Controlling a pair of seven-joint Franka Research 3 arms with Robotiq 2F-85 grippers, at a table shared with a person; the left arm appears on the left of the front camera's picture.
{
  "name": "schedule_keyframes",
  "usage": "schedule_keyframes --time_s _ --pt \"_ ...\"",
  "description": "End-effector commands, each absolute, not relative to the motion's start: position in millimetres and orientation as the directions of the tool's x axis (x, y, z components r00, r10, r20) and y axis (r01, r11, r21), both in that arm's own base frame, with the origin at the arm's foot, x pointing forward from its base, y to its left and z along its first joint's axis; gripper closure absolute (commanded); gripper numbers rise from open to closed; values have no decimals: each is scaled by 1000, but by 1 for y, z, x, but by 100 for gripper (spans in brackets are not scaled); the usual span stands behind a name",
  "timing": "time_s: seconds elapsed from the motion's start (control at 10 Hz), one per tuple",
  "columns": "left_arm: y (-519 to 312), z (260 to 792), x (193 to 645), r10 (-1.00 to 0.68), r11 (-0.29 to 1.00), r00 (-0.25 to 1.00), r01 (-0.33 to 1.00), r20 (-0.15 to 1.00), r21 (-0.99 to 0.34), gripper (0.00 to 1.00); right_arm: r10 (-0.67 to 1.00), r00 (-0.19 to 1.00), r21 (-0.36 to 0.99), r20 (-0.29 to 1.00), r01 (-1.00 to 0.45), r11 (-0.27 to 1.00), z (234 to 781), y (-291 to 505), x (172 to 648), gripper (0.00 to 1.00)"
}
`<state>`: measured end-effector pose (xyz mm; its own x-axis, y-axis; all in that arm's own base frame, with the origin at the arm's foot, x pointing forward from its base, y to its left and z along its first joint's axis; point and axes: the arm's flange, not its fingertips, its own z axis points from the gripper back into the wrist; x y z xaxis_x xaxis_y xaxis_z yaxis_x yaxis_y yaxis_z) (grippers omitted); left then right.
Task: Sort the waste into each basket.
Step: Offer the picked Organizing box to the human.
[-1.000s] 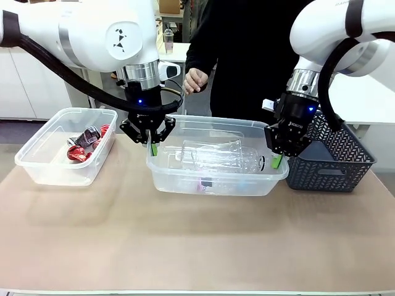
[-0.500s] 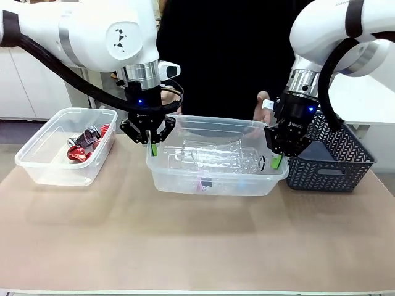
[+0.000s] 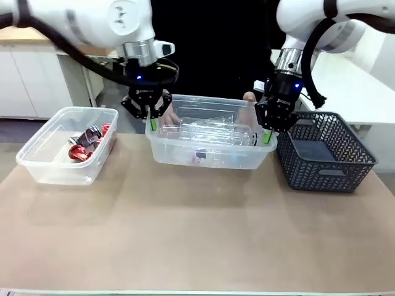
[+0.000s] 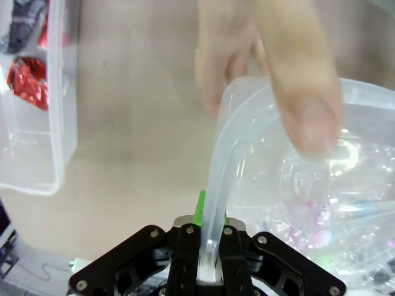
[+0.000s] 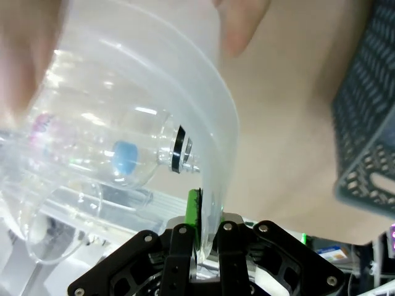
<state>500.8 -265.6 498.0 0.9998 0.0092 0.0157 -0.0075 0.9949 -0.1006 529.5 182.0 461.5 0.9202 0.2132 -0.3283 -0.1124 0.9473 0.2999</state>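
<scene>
Both grippers hold the middle clear basket (image 3: 210, 157), which carries clear plastic bottles (image 3: 213, 131). My left gripper (image 3: 150, 121) is shut on its left rim (image 4: 216, 179). My right gripper (image 3: 267, 134) is shut on its right rim (image 5: 216, 135). The person's hands (image 3: 167, 115) grasp the far rim, and their fingers (image 4: 290, 74) show close up in the left wrist view. One bottle inside has a blue cap (image 5: 126, 158). The other clear basket (image 3: 37, 166) stands at the left with crushed red-and-silver cans (image 3: 85, 143) in it.
A dark lattice basket (image 3: 324, 154) stands at the right, close to the right gripper and the held basket's end. The person stands at the far edge behind the middle basket. Bare tabletop (image 3: 197, 234) spreads across the near half.
Both arms have moved the middle basket up and away toward the person. The person's hands have come down onto its far rim. The left basket and the dark basket have stayed put.
</scene>
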Motion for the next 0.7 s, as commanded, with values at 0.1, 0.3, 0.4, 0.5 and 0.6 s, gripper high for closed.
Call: schedule_keyframes --time_s 0.1,0.3,0.4,0.5,0.6 --pt "-258 496 553 35 997 999 -35 -1 -74 96 254 883 278 -396 -148 949 473 199 572 94" --pt "-252 483 564 59 994 998 -62 -29 -94 96 249 881 292 -402 -134 947 461 196 584 94" --pt "-247 476 568 68 991 996 -73 -55 -111 96 256 881 306 -398 -135 942 455 194 587 94" --pt "-255 482 556 44 994 998 -48 -40 -102 96 239 897 291 -371 -132 948 453 194 582 94" --pt "-255 482 556 44 994 998 -48 -40 -102 96 239 897 291 -371 -132 948 453 194 582 94"
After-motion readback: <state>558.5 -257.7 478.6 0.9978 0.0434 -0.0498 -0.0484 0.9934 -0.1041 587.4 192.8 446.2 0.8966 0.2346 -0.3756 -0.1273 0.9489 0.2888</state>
